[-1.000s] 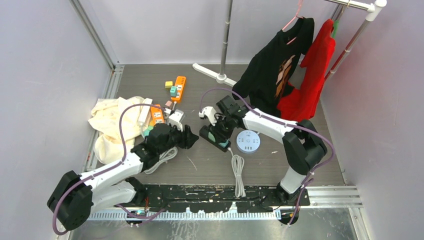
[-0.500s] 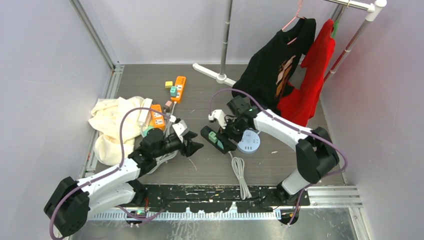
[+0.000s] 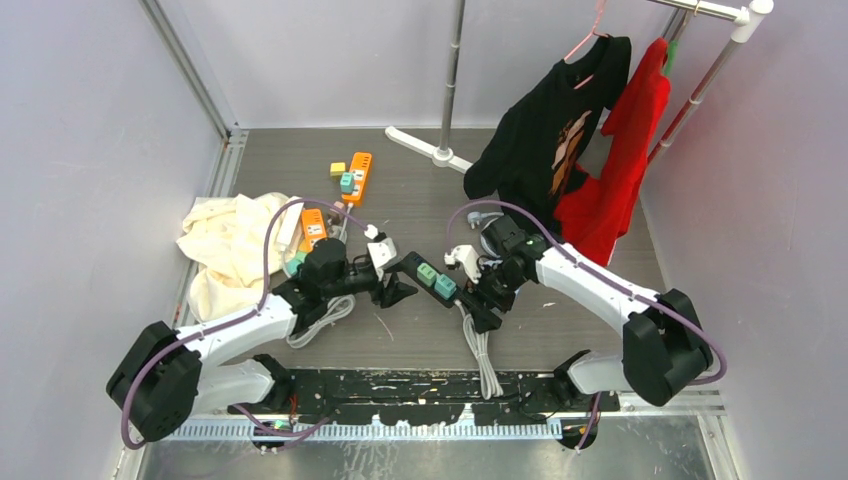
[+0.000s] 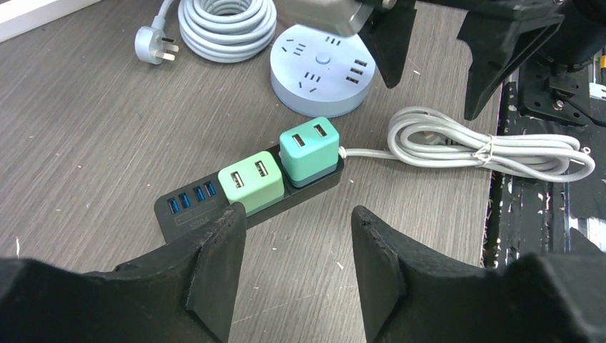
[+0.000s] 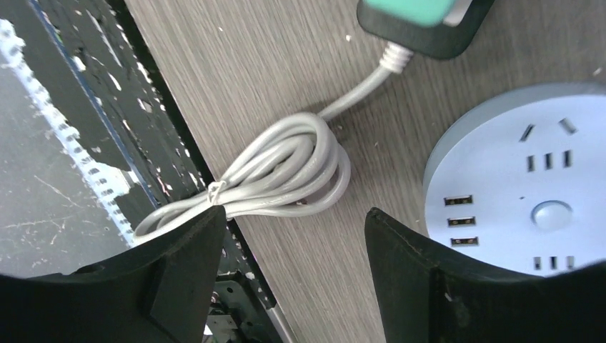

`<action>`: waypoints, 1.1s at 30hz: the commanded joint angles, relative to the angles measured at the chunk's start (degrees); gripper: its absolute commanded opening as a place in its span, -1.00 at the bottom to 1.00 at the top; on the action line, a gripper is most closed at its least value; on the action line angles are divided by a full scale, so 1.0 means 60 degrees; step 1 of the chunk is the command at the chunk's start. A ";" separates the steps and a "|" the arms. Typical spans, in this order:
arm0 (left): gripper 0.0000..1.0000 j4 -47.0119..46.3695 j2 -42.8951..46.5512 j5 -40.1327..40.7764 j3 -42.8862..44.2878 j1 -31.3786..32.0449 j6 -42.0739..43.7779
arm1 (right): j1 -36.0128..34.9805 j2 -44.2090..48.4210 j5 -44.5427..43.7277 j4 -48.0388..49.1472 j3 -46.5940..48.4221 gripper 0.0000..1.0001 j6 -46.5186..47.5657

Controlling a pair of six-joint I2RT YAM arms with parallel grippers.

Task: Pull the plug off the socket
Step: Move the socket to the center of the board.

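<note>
A black power strip (image 4: 184, 214) lies on the wood floor with a light green plug (image 4: 251, 182) and a teal plug (image 4: 309, 148) seated in its sockets. In the top view the strip (image 3: 409, 263) lies between both arms. My left gripper (image 4: 299, 220) is open just short of the strip's near side, holding nothing; from above it (image 3: 397, 290) is at the strip's left end. My right gripper (image 5: 293, 223) is open over bare floor next to the strip's bundled grey cable (image 5: 286, 171), empty. Its fingers (image 4: 389, 39) hang beyond the teal plug.
A round pale blue socket hub (image 4: 325, 75) sits right behind the strip, partly under my right arm. A white coiled cable (image 4: 225, 25), orange power strips (image 3: 358, 175), a cream cloth (image 3: 230, 250) and hanging black (image 3: 550, 140) and red (image 3: 620, 160) shirts surround the area.
My right gripper has opened, left the power strip and swung toward the near edge over the cable. My left arm has moved right up to the strip. The strip has shifted a little.
</note>
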State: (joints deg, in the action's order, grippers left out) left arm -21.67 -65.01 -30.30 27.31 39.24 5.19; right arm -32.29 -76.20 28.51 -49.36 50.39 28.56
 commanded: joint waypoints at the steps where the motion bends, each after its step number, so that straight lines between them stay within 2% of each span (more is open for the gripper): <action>1: 0.12 -0.0622 0.0028 -0.0274 0.0218 -0.0002 0.0125 | -0.0021 -0.0108 -0.0330 0.0616 -0.0250 0.58 -0.0432; 3: 0.11 -0.0633 0.0146 -0.0232 0.0123 -0.0003 0.0126 | -0.0063 -0.0318 -0.0446 0.0834 -0.0290 0.68 -0.0731; 6: 0.12 -0.0749 0.0382 -0.0088 -0.0053 -0.0003 0.0131 | -0.0260 -0.0832 -0.0678 0.0912 -0.0093 0.70 -0.1007; 14: 0.12 -0.0737 0.0486 0.0115 -0.0141 0.0002 0.0185 | -0.1163 -0.1819 -0.1399 0.0891 0.0313 0.58 -0.1239; 18: 0.12 -0.0712 0.0649 0.0275 -0.0260 -0.0003 0.0282 | -0.1226 -0.1581 -0.1804 0.0897 0.0181 0.07 -0.1061; 25: 0.12 -0.0624 0.0736 0.0295 -0.0349 -0.0007 0.0509 | -0.1242 -0.1398 -0.2683 -0.0259 0.0962 -0.62 0.0422; 28: 0.13 -0.0546 0.0686 0.0170 -0.0306 0.0004 0.0623 | -0.1252 -0.1250 -0.3183 -0.0895 0.1478 -0.75 0.1371; 33: 0.13 -0.0465 0.0690 0.0036 -0.0284 -0.0002 0.0673 | -0.1319 -0.0930 -0.4440 -0.1260 0.1424 -0.77 0.3404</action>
State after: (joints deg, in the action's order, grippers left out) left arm -22.39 -61.89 -29.04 25.30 39.24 7.79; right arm -39.70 -85.38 9.65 -52.62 57.47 36.53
